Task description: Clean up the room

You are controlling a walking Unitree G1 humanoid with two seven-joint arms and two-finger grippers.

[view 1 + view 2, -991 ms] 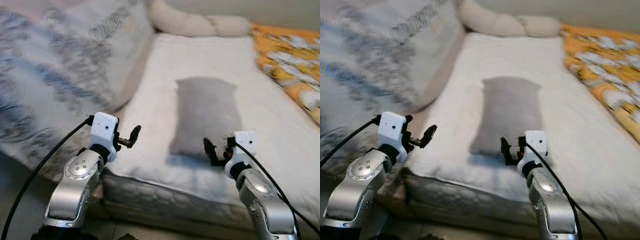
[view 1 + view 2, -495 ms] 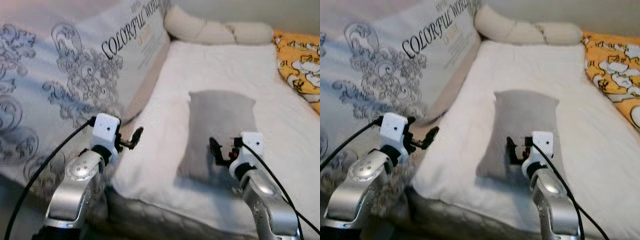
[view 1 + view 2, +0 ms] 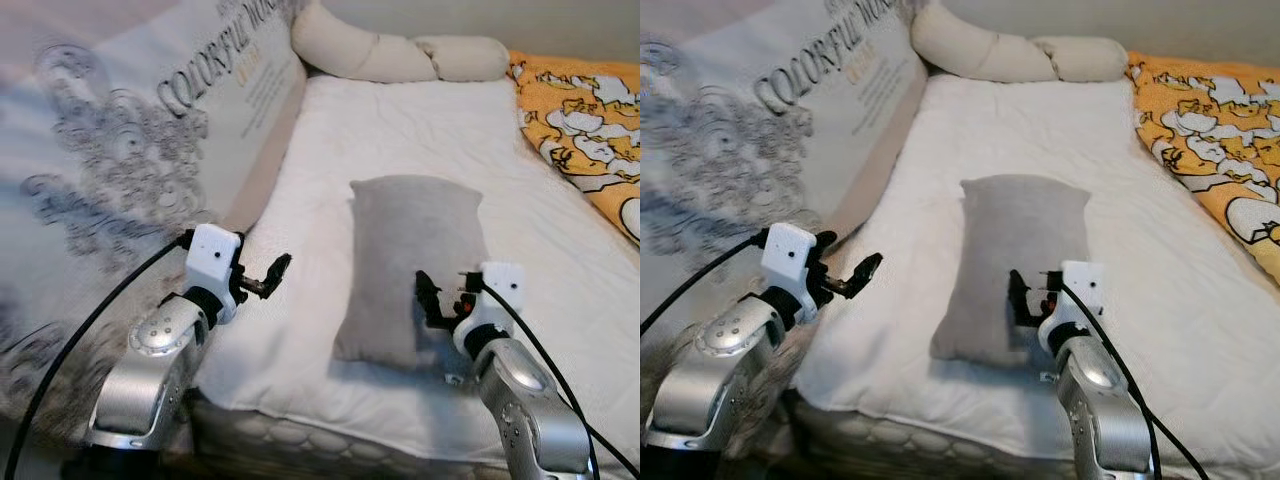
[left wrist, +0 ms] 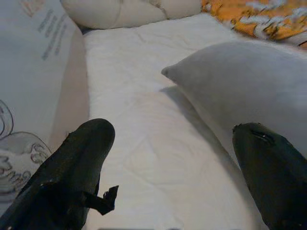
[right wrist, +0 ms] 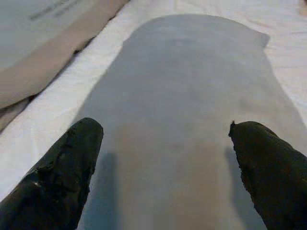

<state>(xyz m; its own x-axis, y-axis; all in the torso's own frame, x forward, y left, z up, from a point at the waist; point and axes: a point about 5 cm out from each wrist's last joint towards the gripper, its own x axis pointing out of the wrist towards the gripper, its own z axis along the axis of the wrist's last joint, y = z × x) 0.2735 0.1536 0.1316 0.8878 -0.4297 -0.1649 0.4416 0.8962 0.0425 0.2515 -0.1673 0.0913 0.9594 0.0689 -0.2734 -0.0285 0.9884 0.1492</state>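
So, grey pillow [image 3: 412, 262] is lying lengthwise near the middle of the white mattress [image 3: 400, 130], short end toward the mattress's near edge. Right gripper [image 3: 437, 299] is hovering over the pillow's near end, fingers spread wide; in the right wrist view the two black fingertips [image 5: 62, 163] are sitting apart with the grey pillow between and just ahead of them, not touching it as far as can be told. Left gripper [image 3: 268, 275] is hanging above the mattress's near left edge, off to the left of the pillow and apart from it, fingers also spread; left wrist view is showing the pillow's corner ahead toward one finger. Big white cushion [image 3: 150, 130] with grey print and lettering is leaning along the mattress's left edge. Cream bolster [image 3: 390, 55] is lying across the far edge. Orange patterned blanket [image 3: 580, 110] is covering the far right corner and right edge.
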